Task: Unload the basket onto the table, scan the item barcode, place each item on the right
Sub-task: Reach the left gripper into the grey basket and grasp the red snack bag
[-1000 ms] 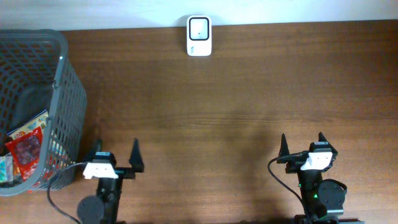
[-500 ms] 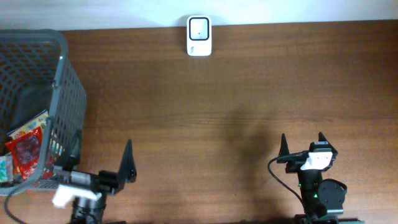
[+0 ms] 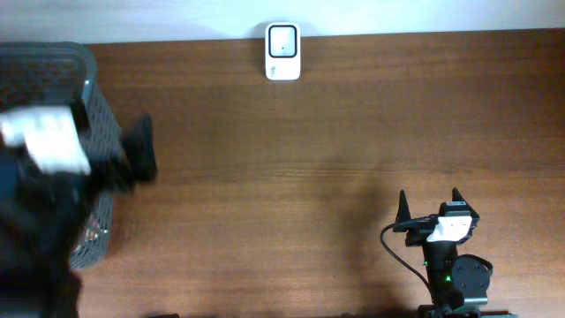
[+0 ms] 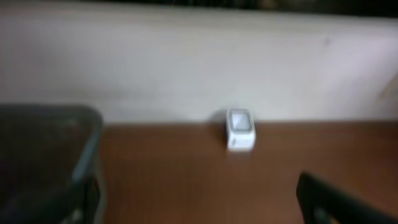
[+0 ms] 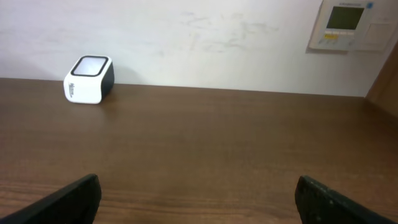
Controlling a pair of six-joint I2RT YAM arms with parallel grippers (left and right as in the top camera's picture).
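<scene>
White scanner (image 3: 282,51) at the far edge of the brown table (image 3: 309,159), right up against the pale wall, little window on top. Small and fuzzy in the left wrist view, sharp in the right wrist view.

Grey basket (image 3: 53,53) far to the left of the scanner, at the table's left end. Left gripper (image 3: 115,141) up over the basket's right side, left of the scanner and nearer the front, all smeared and blurry. Fingers spread wide, with one dark finger (image 4: 336,199) low at the right of the wrist view. Nothing between them but bare table, scanner far ahead. Nothing held.

Item for scanning not to be made out. Inside of the basket hidden behind the blurry left arm.

Right gripper (image 3: 430,205) well to the right of the scanner and close to the front edge, low over the table. Two black fingers (image 5: 68,199) far apart, pointing toward the wall. Jaws wide, empty, touching nothing. Scanner far ahead of it and off to the left.

Black cable (image 3: 385,238) curling beside that arm, right of the scanner and near the front. Small wall panel (image 5: 346,25) high on the wall, far to the right of the scanner.
</scene>
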